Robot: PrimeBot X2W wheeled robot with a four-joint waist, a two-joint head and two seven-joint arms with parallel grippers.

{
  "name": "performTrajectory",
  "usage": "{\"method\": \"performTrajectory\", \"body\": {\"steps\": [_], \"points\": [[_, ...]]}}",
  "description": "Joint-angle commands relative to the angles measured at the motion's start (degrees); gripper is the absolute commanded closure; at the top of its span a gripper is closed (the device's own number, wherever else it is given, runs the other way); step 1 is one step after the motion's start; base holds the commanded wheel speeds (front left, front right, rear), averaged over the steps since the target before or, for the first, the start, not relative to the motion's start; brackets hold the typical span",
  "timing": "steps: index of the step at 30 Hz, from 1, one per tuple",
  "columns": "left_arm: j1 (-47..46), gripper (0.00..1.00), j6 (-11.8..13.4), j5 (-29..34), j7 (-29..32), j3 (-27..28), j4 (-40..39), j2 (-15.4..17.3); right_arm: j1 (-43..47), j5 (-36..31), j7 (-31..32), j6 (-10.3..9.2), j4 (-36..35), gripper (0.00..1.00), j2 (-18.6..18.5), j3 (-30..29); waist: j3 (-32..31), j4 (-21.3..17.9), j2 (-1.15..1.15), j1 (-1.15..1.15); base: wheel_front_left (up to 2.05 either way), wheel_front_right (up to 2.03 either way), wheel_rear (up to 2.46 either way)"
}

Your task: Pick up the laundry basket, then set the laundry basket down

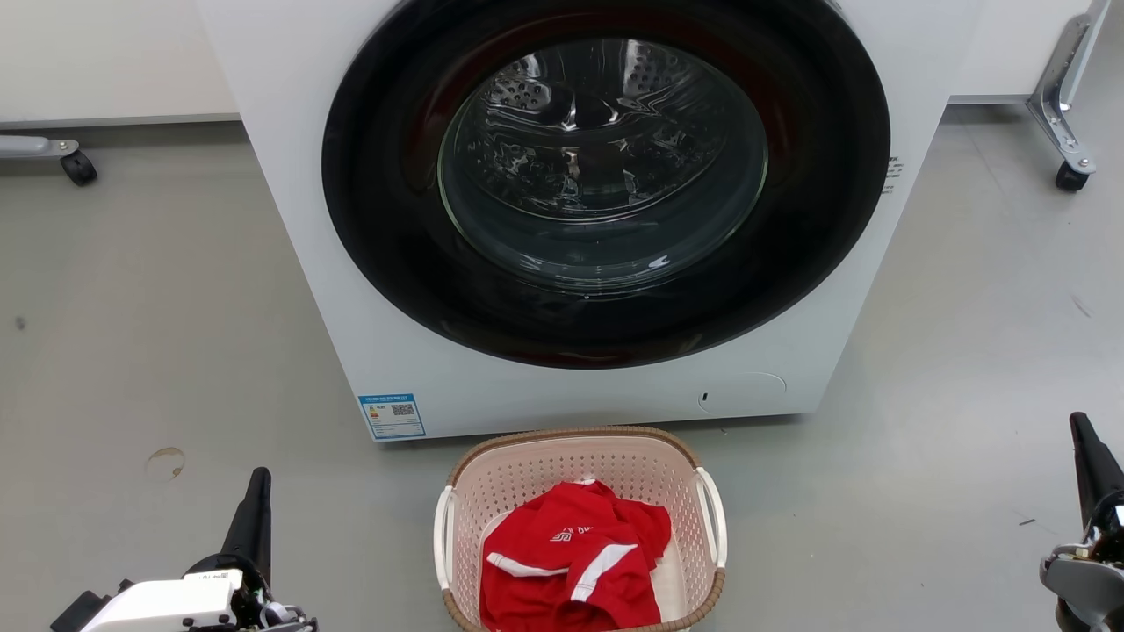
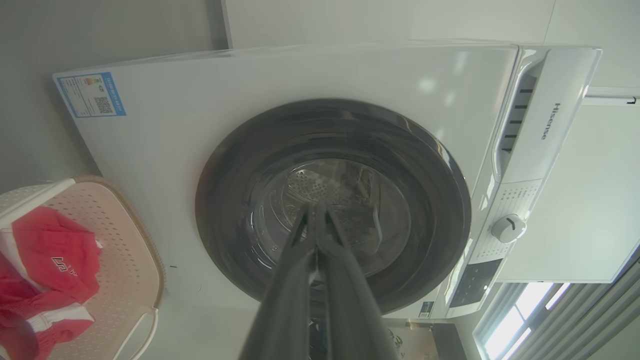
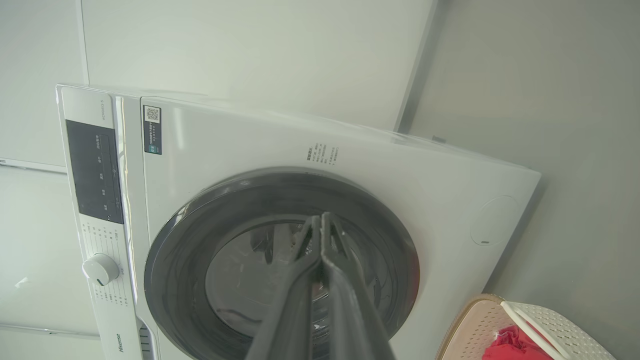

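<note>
The laundry basket [image 1: 544,474] is sitting on the grey floor [image 1: 132,351], just in front of the white washer [image 1: 351,351] and below its round dark door. A red garment [image 1: 571,553] with white stripes is lying inside it. The left end effector [image 1: 260,478] is hanging low, off to the basket's left. Its two long dark fingers are pressing together, gripping nothing and touching nothing. The right end effector [image 1: 1082,434] is hovering farther out on the basket's right, likewise pinched closed and empty. Both are pointing toward the washer, well apart from the basket's white loop handles [image 1: 713,518].
</note>
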Motion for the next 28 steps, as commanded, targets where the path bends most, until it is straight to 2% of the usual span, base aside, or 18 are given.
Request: {"method": "performTrajectory", "body": {"steps": [1, 28], "points": [[-3.1, 1.00, -0.6, 0.5, 0.3, 1.9, -1.3, 0.6, -2.8, 0.3, 0.5, 0.28, -1.8, 1.00, -1.4, 0.9, 0.0, 0.0, 0.00, 0.00, 0.00, 0.00, 0.00], [-3.1, 1.00, -0.6, 0.8, 0.7, 2.4, -1.2, 0.3, -2.8, 0.3, 0.5, 0.28, -1.8, 1.00, -1.4, 0.9, 0.0, 0.0, 0.00, 0.00, 0.00, 0.00, 0.00]]}}
